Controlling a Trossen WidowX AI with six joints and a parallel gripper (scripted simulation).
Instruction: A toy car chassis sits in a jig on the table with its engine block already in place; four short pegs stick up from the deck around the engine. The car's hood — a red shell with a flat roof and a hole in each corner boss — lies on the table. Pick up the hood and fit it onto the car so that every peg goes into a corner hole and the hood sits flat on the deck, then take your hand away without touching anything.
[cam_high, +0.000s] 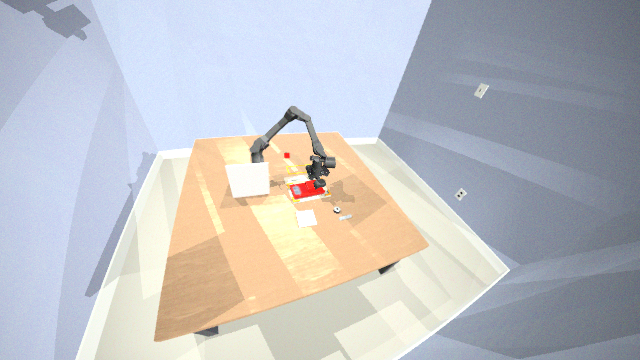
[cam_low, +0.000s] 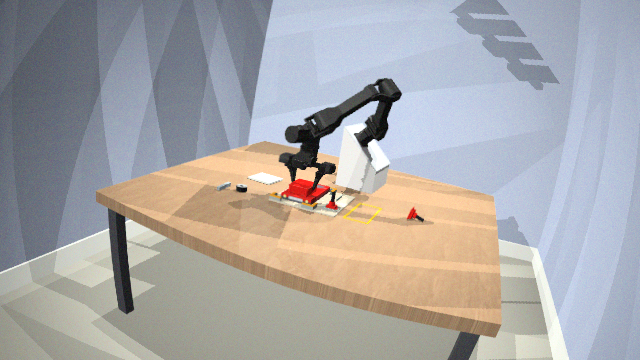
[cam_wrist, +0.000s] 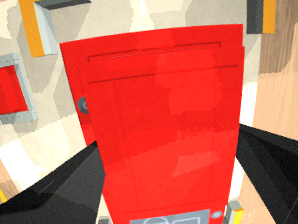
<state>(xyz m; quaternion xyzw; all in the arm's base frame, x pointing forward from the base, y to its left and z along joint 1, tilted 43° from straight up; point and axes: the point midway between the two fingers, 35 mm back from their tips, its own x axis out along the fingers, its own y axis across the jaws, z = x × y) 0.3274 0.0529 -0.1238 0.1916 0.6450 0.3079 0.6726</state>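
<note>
My gripper (cam_high: 315, 184) (cam_low: 304, 184) (cam_wrist: 167, 137) points down and is shut on the red hood (cam_low: 301, 187) (cam_wrist: 165, 110), one finger on each side. The hood is over the red chassis (cam_low: 321, 191) (cam_wrist: 70, 54), which sits in the jig among orange corner brackets (cam_low: 309, 205) (cam_wrist: 31, 30). In the wrist view the chassis shows past the hood's far and left edges. One round grey peg (cam_wrist: 83, 105) shows beside the hood's left edge. The hood hides the engine block and the other far pegs. Whether any peg is in a hole, I cannot tell.
A red piece with a black stem (cam_low: 332, 201) stands beside the chassis; a similar one (cam_high: 286, 155) (cam_low: 413, 214) lies farther off. A white block (cam_high: 247, 180) (cam_low: 350, 165), a white sheet (cam_high: 306, 218) (cam_low: 265, 178), a black roll (cam_high: 337, 210) (cam_low: 241, 188) and a grey bar (cam_high: 345, 217) (cam_low: 223, 186) are around.
</note>
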